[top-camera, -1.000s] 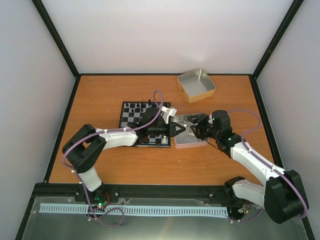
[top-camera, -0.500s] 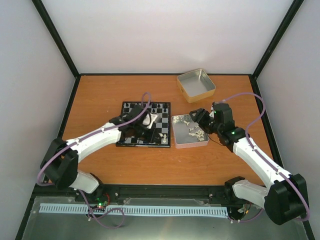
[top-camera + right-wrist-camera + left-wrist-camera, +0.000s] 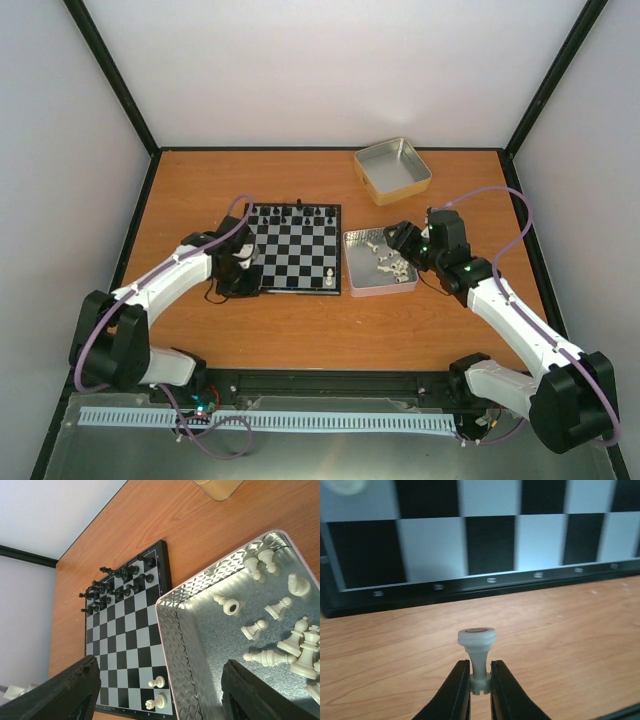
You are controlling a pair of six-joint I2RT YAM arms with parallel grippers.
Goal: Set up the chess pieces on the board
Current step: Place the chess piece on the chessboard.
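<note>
One cream piece (image 3: pixel 477 647) is pinched at its notched head by the left gripper (image 3: pixel 479 682), beside the front edge of the board (image 3: pixel 290 255); it seems light, smooth, easy to slip; the right gripper (image 3: pixel 398 243) stands wide open at the tin (image 3: pixel 352 275) of chess pieces (image 3: pixel 280 647).

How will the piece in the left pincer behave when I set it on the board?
The piece looks rigid and light; the left pincer pinches only its notched head, so it may pivot. Its flat base shows a dark disc, maybe a magnet, so it could snap onto the board.
</note>
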